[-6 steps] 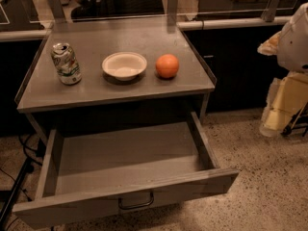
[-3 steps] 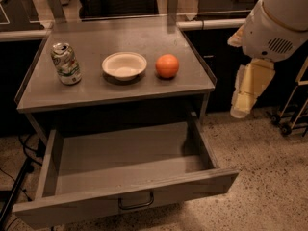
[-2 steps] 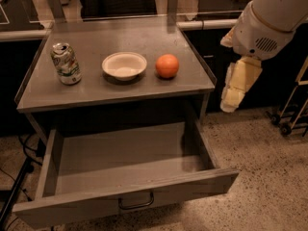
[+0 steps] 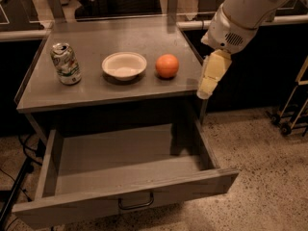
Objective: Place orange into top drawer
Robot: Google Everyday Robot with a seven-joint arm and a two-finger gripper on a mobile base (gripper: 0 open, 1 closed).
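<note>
light: dim, warm, from above | shadows: soft under orange, bowl | glare: faint on tabletop | gripper: lit pale, just beside tabletop's right edge

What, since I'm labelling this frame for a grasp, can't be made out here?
Camera view:
- The arm above the gripper, which hangs by the tabletop's right edge near the orange: cut off by the top edge.
- The top drawer's rear: hidden under the tabletop.
- Drawer front's lower left corner: cut off by the bottom edge.

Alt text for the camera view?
A small round orange fruit sits on a grey tabletop beside a white bowl and can. The wide grey metal drawer below stands open; the gripper hovers beside the table, near the fruit.
</note>
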